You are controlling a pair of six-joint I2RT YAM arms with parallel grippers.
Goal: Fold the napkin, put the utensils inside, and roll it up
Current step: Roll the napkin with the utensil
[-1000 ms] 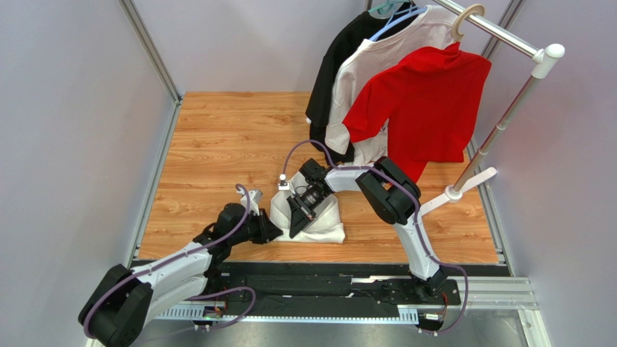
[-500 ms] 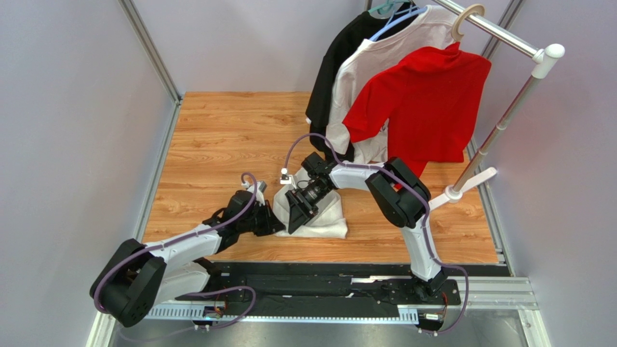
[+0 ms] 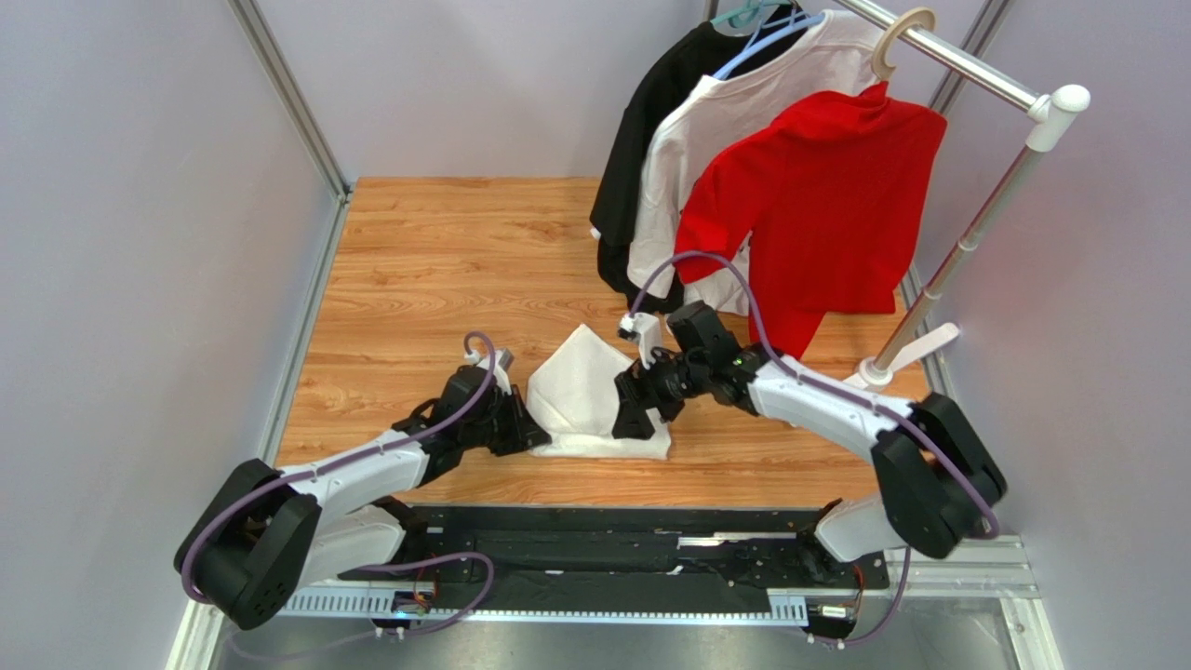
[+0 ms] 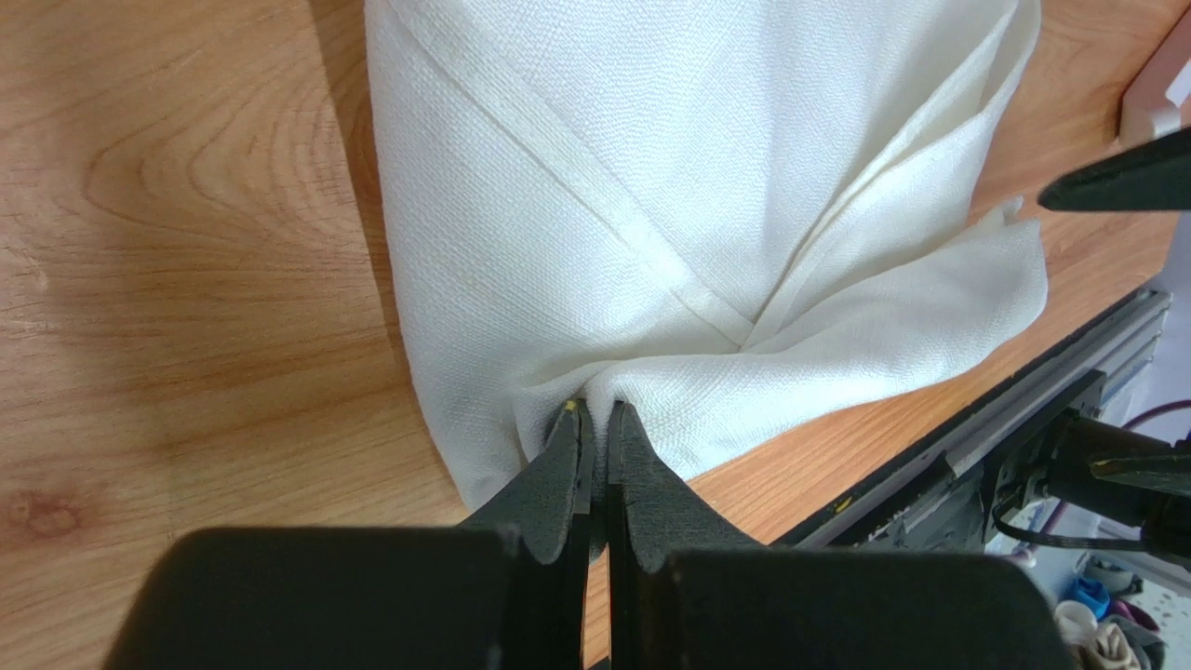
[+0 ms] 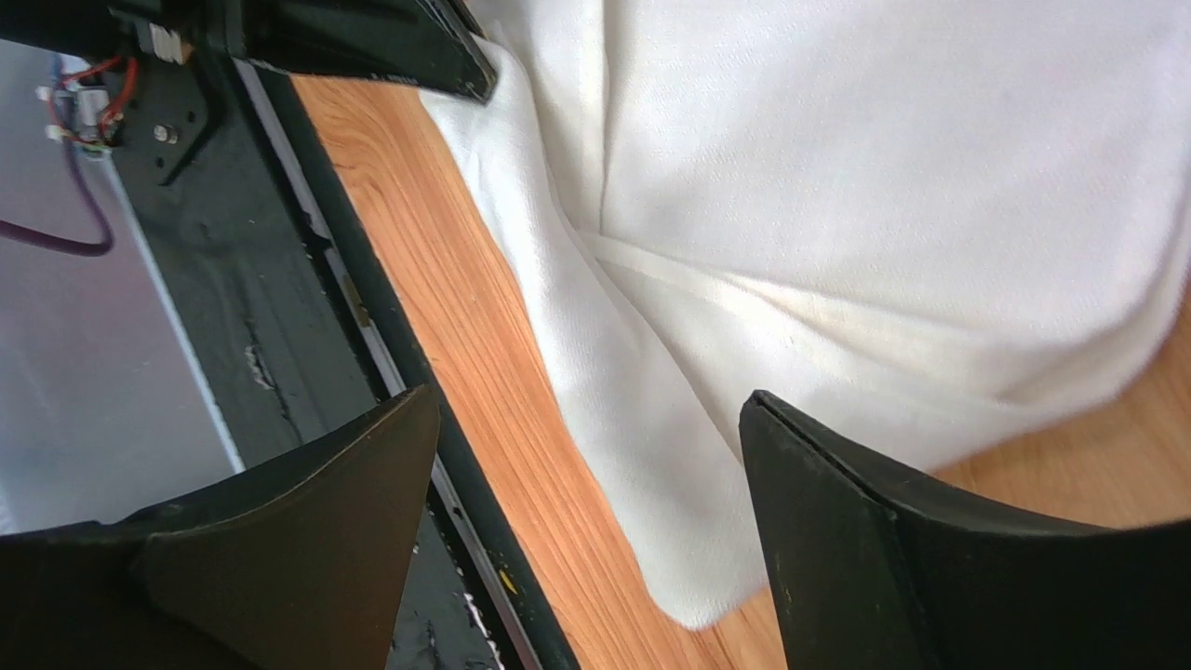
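The white napkin (image 3: pixel 576 391) lies folded and bunched on the wooden table, near its front edge. My left gripper (image 3: pixel 536 434) reaches in from the left and is shut on a pinched fold at the cloth's near left edge (image 4: pixel 592 413). The napkin (image 4: pixel 671 182) fans out beyond the fingers with diagonal creases. My right gripper (image 3: pixel 629 415) hangs at the cloth's right side, jaws wide open over its near corner (image 5: pixel 587 402), gripping nothing. The napkin (image 5: pixel 867 182) fills the upper part of that view. The utensils are hidden.
A clothes rack (image 3: pixel 979 196) stands at the back right with a black shirt (image 3: pixel 657 126), a white shirt (image 3: pixel 720 154) and a red shirt (image 3: pixel 818 196) hanging from it. The black base rail (image 3: pixel 629 538) runs along the near table edge.
My right arm has swung from above the napkin out to its right side and its jaws have opened. My left gripper has stayed at the cloth and shut on its edge.
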